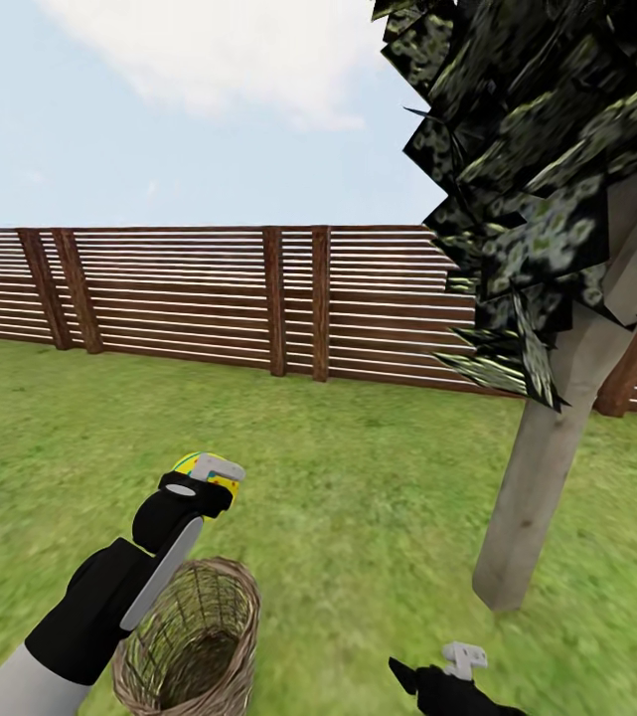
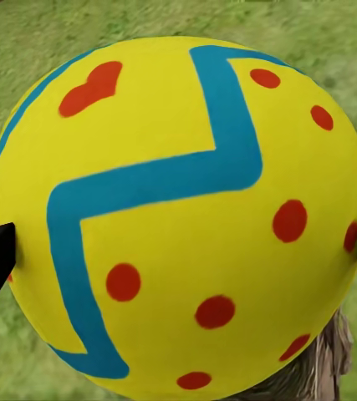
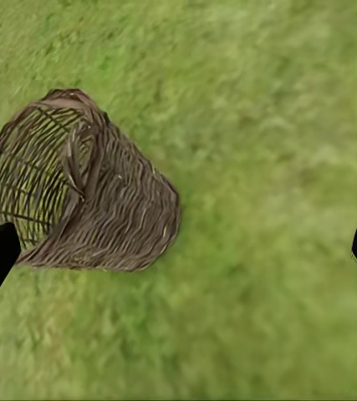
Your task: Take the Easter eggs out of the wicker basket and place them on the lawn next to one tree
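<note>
A yellow Easter egg with blue zigzags and red dots is grasped in the left gripper, raised above the wicker basket, which is seen standing on the lawn. The right gripper is held released, fingers wide apart, over grass beside the basket. The tree is shown standing near, before the slatted fence.

Yellow egg — blue zigzag, red dots — held above upright wicker basket, pale-trunked tree on lawn.
</note>
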Tool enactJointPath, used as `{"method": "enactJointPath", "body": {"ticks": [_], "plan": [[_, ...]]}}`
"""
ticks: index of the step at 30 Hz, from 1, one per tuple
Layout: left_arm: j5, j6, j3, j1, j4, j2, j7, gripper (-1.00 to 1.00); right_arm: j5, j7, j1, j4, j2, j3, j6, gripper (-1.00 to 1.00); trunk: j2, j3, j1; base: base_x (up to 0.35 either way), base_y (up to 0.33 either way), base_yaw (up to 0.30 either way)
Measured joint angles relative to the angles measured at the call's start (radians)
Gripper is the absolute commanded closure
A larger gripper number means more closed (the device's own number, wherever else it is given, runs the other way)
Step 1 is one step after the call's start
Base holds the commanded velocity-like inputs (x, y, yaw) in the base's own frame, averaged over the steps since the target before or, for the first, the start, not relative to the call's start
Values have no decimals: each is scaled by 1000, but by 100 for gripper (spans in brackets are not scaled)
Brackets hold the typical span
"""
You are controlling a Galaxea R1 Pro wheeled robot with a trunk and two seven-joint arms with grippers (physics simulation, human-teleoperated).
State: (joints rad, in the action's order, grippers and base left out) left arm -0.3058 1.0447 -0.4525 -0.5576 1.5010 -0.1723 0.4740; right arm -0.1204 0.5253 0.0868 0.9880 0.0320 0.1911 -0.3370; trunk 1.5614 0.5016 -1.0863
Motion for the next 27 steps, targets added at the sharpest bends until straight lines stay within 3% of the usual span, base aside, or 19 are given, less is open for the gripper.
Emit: {"method": "enactJointPath", "body": {"ticks": [27], "plan": [[0, 0, -2, 0, -3, 2, -1, 100, 0, 2, 0, -27, -1, 13, 19, -100, -189, -85, 104, 0, 0, 0]]}}
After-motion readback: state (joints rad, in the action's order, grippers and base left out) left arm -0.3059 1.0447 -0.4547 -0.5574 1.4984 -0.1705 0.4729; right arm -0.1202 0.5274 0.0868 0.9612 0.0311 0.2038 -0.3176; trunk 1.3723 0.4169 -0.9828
